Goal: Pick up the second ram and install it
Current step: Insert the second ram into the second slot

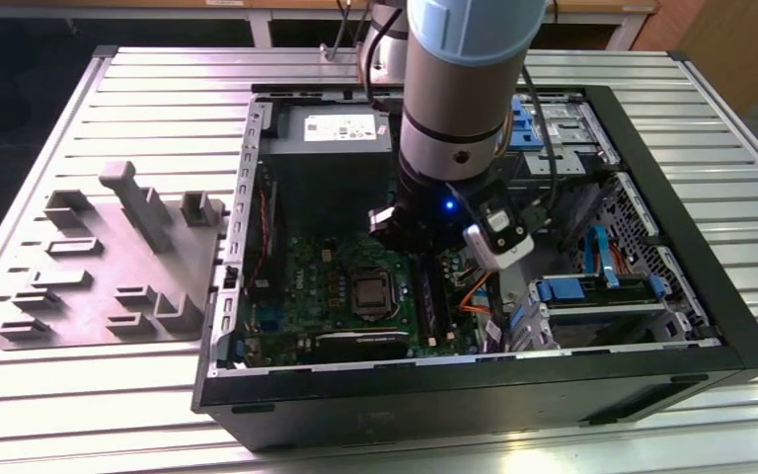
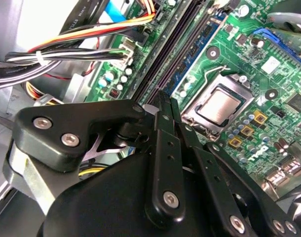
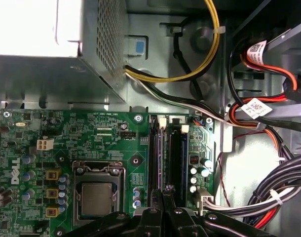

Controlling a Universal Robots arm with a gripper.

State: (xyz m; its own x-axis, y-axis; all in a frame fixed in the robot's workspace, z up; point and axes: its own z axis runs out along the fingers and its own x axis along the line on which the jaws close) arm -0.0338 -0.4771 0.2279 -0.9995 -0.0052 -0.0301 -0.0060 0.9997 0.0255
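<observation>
Inspection of the work area: a black open-sided computer case (image 1: 485,400) lies on the grey slatted metal desk (image 1: 76,415). A grey moulded parts tray (image 1: 90,296) sits on the desk at the exterior view's left, apart from the case. Inside the case, the grey metal power supply box (image 1: 333,133) takes the far end and the green motherboard (image 1: 300,272) the near end. The silver-grey robot arm (image 1: 458,89) reaches down into the case, to the exterior view's right of the square silver processor (image 1: 372,291).

The black two-fingered tool (image 2: 163,98) is pressed together: no gap shows between its fingers and nothing is seen pinched. Its tips stand over the long black memory slot rails (image 3: 179,158), just beside the processor socket.

In the second wrist view the second ram (image 2: 197,52), a long narrow blue-green board with small black chips, stands on edge in the rail nearest the processor and runs on from the tool tips. The tips appear to sit at or just above its end, but contact cannot be confirmed. Yellow, black and white cables (image 3: 215,47) pass the far end of the rails.
</observation>
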